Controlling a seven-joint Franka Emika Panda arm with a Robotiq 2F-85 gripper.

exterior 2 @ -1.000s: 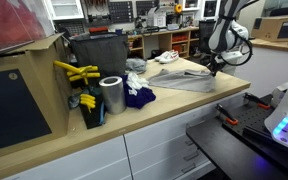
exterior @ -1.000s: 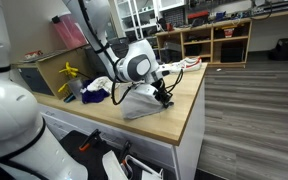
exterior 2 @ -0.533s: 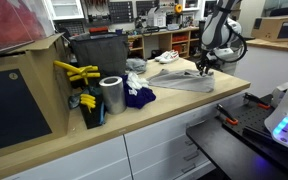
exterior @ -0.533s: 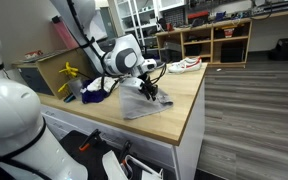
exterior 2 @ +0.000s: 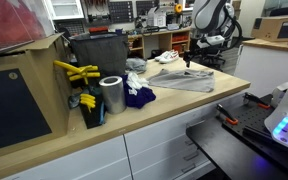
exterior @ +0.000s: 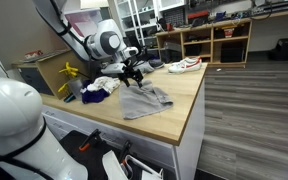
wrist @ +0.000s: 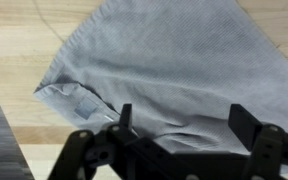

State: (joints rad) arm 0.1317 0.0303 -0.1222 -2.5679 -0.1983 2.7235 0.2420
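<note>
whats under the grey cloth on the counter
The grey cloth lies spread on the wooden countertop, whose bare wood shows around its edges. It has low folds but no clear bulge. Anything directly beneath it is covered and cannot be seen.

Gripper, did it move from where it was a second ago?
Yes. The gripper rose off the grey cloth and swung back from the counter edge toward the blue rag; its jaws now stand open.

No text, label or number is legible on anything here
</note>
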